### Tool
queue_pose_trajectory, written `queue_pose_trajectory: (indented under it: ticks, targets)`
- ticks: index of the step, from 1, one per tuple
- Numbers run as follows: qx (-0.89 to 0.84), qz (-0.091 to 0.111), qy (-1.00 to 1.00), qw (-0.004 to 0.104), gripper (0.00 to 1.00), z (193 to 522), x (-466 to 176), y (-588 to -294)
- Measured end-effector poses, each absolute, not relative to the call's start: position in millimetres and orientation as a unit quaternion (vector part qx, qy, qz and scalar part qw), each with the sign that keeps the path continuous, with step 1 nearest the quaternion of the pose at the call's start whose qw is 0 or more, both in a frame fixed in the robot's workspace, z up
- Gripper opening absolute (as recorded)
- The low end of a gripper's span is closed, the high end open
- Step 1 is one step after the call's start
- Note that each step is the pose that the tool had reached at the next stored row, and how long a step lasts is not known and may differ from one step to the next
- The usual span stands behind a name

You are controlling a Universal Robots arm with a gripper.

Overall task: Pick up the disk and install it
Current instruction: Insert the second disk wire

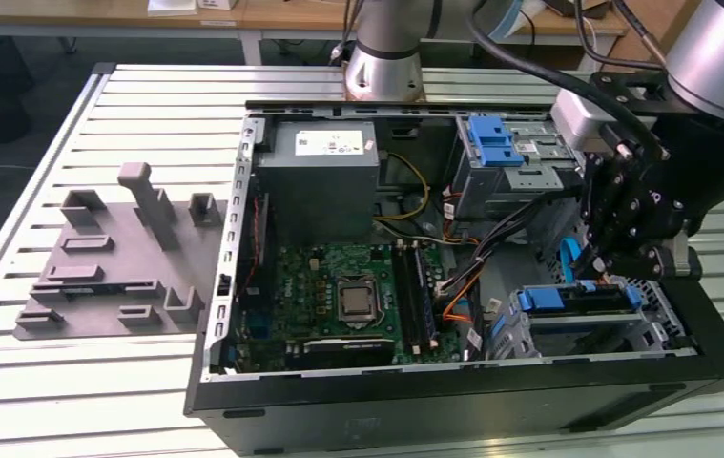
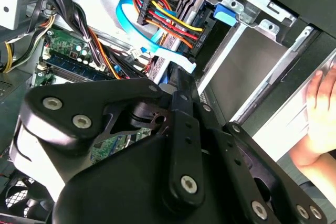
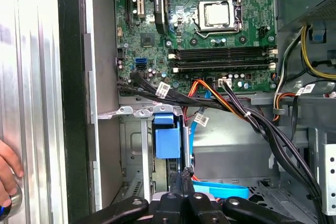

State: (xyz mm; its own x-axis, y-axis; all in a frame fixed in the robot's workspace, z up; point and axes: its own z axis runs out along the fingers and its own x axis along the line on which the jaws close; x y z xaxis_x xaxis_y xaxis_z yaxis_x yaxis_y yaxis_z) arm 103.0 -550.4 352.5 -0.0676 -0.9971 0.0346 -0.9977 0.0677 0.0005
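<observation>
One grey fixture (image 1: 113,262) on the desk (image 1: 82,401) | one open case (image 1: 464,401) | one disk (image 1: 578,300) in the lower bay at the exterior view's right, long edge running across that view, directly beneath the fingertips | one gripper (image 1: 606,277), fingers pressed together, no grip on the blue carrier | one person's hand (image 2: 321,114) at the case edge

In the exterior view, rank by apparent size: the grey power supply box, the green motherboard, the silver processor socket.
1. Green motherboard, largest.
2. Grey power supply box, clearly smaller.
3. Silver processor socket, far smallest.
</observation>
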Motion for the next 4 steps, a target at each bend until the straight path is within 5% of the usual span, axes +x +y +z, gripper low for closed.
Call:
queue_pose_trajectory:
  ticks: [4]
  targets:
    - [0.683, 0.012, -0.731, 0.013, 0.11, 352.5, 103.0, -550.4]
